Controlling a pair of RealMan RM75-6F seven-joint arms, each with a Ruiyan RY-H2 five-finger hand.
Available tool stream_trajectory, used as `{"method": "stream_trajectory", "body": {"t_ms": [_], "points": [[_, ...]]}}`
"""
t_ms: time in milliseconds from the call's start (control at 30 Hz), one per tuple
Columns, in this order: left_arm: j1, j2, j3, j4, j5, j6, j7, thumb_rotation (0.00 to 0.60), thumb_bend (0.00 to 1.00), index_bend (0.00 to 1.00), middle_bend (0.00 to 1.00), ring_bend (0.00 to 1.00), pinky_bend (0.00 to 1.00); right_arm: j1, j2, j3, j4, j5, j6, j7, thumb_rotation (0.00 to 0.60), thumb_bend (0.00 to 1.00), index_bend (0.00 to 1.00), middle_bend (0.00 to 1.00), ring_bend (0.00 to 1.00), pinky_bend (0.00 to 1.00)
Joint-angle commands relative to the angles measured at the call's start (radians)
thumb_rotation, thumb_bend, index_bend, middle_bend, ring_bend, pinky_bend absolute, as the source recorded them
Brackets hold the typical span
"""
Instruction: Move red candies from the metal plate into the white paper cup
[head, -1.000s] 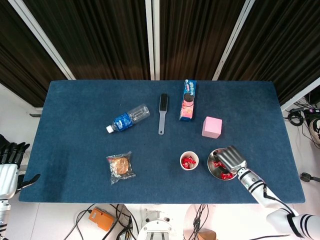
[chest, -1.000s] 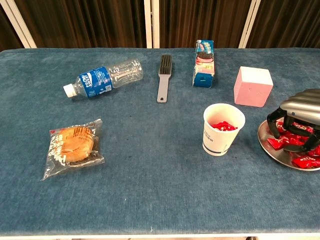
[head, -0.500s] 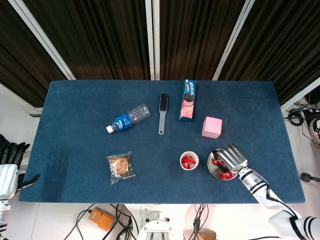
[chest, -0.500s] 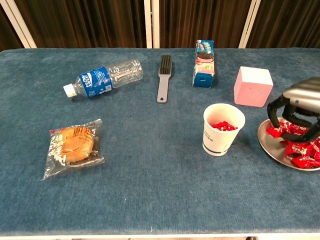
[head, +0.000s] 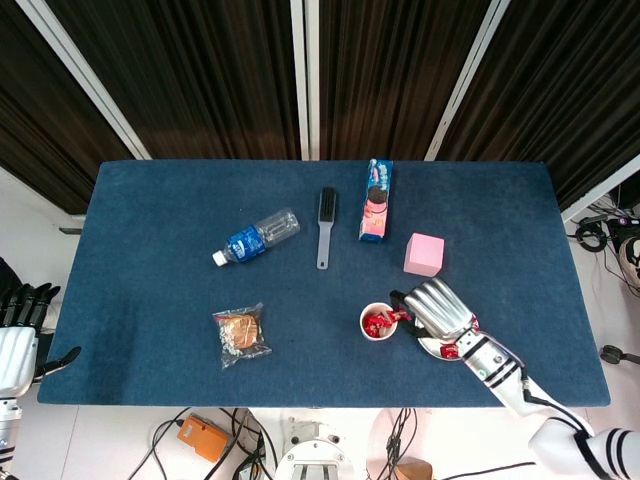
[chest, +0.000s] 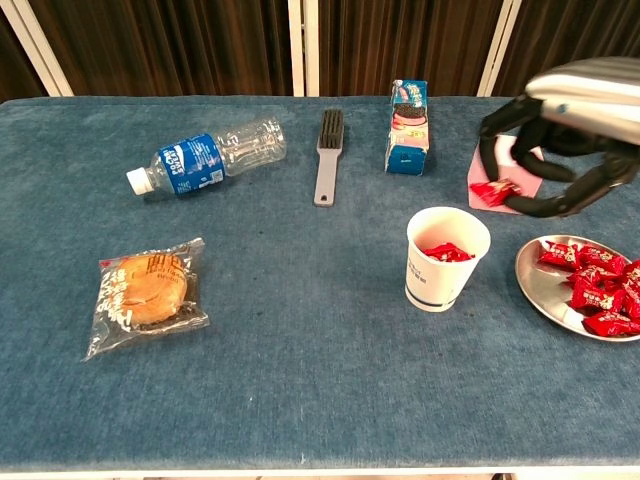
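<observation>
One candy (chest: 492, 189) (red) in right hand (chest: 560, 140), raised beside cup (chest: 446, 258).

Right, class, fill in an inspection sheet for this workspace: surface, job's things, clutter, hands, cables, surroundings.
Surface: blue cloth table.
Job's things: white paper cup upright, red candies inside; metal plate to its right, candies on it.
Clutter: water bottle lying down, brush, cookie box, pink block, wrapped bun.
Hands: right hand raised near the cup, fingers pinching one red candy; left hand off the table edge, holding nothing.
Cables: on the floor below the table and at right.
Surroundings: dark curtains behind.
</observation>
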Motion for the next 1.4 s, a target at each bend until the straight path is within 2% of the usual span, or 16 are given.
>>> {"method": "stream_trajectory", "body": {"t_ms": [33, 167, 533, 733, 833, 967, 1100, 1400], "points": [[-0.001, 0.001, 0.000, 0.002, -0.002, -0.003, -0.001, 0.600, 0.00, 0.12, 0.11, 0.00, 0.00, 0.029, -0.041, 0.012, 0.014, 0.008, -0.034, -0.015, 0.600, 0.55, 0.61, 0.90, 1.00, 1.00], [-0.001, -0.001, -0.001, 0.006, -0.006, -0.005, -0.007, 0.600, 0.00, 0.12, 0.11, 0.00, 0.00, 0.046, -0.067, 0.013, 0.025, 0.025, -0.061, -0.046, 0.600, 0.54, 0.58, 0.90, 1.00, 1.00], [0.001, -0.005, 0.000, 0.015, -0.009, -0.007, -0.012, 0.600, 0.00, 0.12, 0.11, 0.00, 0.00, 0.049, -0.080, 0.005, 0.029, 0.056, -0.071, -0.091, 0.600, 0.41, 0.50, 0.90, 1.00, 1.00], [0.001, -0.004, 0.001, 0.014, -0.007, -0.005, -0.013, 0.600, 0.00, 0.12, 0.11, 0.00, 0.00, 0.002, -0.042, 0.005, 0.018, 0.064, 0.010, -0.086, 0.600, 0.40, 0.50, 0.90, 1.00, 1.00], [-0.001, -0.005, 0.000, 0.016, -0.007, -0.007, -0.015, 0.600, 0.00, 0.12, 0.11, 0.00, 0.00, -0.045, -0.003, 0.001, 0.016, 0.109, 0.058, -0.108, 0.600, 0.40, 0.50, 0.90, 1.00, 1.00], [-0.005, -0.010, 0.000, 0.021, -0.005, -0.011, -0.018, 0.600, 0.00, 0.12, 0.11, 0.00, 0.00, -0.089, 0.021, -0.006, 0.036, 0.214, 0.064, -0.165, 0.600, 0.40, 0.52, 0.90, 1.00, 1.00], [-0.012, -0.020, 0.002, 0.024, 0.001, -0.018, -0.018, 0.600, 0.00, 0.12, 0.11, 0.00, 0.00, -0.096, -0.002, -0.006, 0.080, 0.309, 0.028, -0.204, 0.600, 0.40, 0.53, 0.90, 1.00, 1.00], [-0.010, -0.017, 0.002, 0.025, -0.001, -0.014, -0.019, 0.600, 0.00, 0.12, 0.11, 0.00, 0.00, -0.068, -0.083, 0.003, 0.177, 0.387, -0.037, -0.243, 0.600, 0.40, 0.53, 0.90, 1.00, 1.00]]}}
